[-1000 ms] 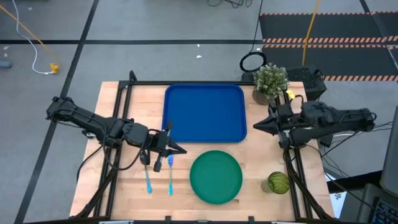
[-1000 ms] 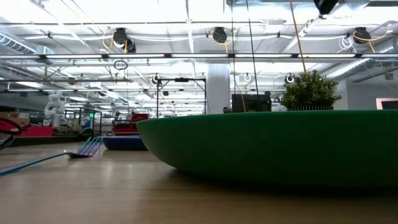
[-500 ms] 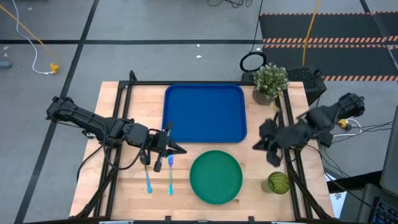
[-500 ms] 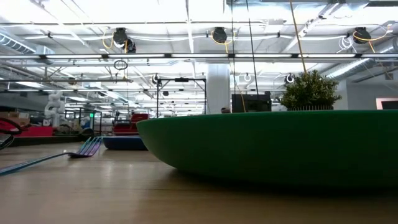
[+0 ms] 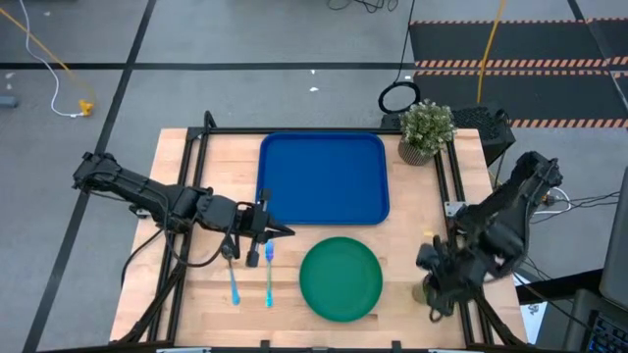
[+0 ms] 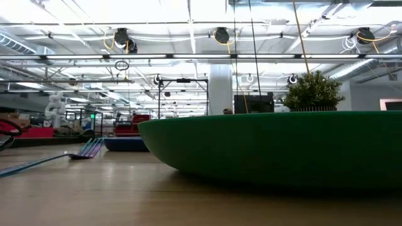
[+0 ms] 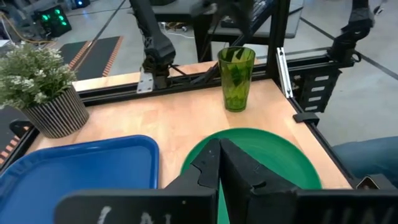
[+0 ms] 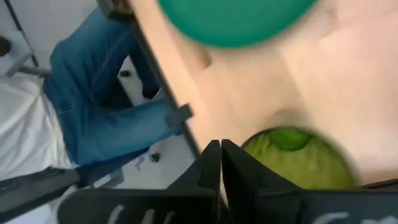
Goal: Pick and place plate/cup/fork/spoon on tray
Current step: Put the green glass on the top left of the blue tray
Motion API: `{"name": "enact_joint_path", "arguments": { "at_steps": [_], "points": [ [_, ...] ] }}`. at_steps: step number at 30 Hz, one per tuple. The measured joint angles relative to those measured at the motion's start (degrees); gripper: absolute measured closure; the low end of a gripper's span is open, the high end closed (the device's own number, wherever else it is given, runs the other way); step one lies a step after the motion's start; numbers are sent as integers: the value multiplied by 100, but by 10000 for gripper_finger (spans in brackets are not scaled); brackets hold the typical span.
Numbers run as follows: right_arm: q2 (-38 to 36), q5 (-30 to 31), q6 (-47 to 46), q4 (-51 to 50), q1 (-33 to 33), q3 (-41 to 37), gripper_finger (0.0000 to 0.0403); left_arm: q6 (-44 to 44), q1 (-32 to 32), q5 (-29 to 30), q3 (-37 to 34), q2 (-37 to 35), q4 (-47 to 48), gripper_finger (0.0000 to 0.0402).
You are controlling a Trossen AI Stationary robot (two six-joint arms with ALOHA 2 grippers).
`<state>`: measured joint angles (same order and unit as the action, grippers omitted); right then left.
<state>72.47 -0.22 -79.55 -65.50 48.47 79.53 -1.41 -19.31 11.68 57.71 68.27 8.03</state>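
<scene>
The green plate [image 5: 340, 278] lies flat on the table in front of the blue tray [image 5: 323, 178]. The yellow-green cup [image 7: 236, 78] stands upright right of the plate. In the high view my right gripper [image 5: 434, 299] mostly hides it. That gripper is shut and slants down over the cup [image 8: 292, 160]; I see no touch. Two blue-handled utensils [image 5: 251, 282] lie side by side left of the plate. The fork's tines [image 6: 88, 147] show in the low view. My left gripper [image 5: 285, 232] is shut and empty above the table, just beyond them.
A potted plant [image 5: 426, 129] stands at the tray's far right corner. Black rails [image 5: 456, 196] run along the table's left and right sides. A person in jeans [image 8: 106, 118] sits at the table's near right corner.
My right gripper has swung from beside the tray's right edge toward the table's near edge. It has come down over the cup and tipped to point downward.
</scene>
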Motion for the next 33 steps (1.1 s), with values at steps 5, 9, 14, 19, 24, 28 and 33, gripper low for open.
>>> {"name": "enact_joint_path", "arguments": {
  "at_steps": [5, 9, 14, 19, 24, 28, 33],
  "points": [
    [321, 15, -584, 220, 437, 0, 357, 7, 0, 1, 0, 0, -2, 379],
    [604, 10, -973, 212, 712, 0, 322, 9, 0, 3, 0, 0, -2, 379],
    [863, 8, -1230, 258, 902, 0, 276, 47, 0, 7, 0, 0, -4, 378],
    [1069, 10, -734, 86, 979, 0, 249, 102, 0, 5, 0, 0, -2, 378],
    [1199, 6, -67, -272, 981, 2, 246, 199, 0, 7, 0, 0, 86, 378],
    [1201, 18, 108, -433, 977, 2, 246, 227, 0, 7, 0, 0, 156, 378],
    [1190, 9, 30, -385, 979, 2, 246, 219, 0, 7, 0, 0, 168, 378]
  ]
}}
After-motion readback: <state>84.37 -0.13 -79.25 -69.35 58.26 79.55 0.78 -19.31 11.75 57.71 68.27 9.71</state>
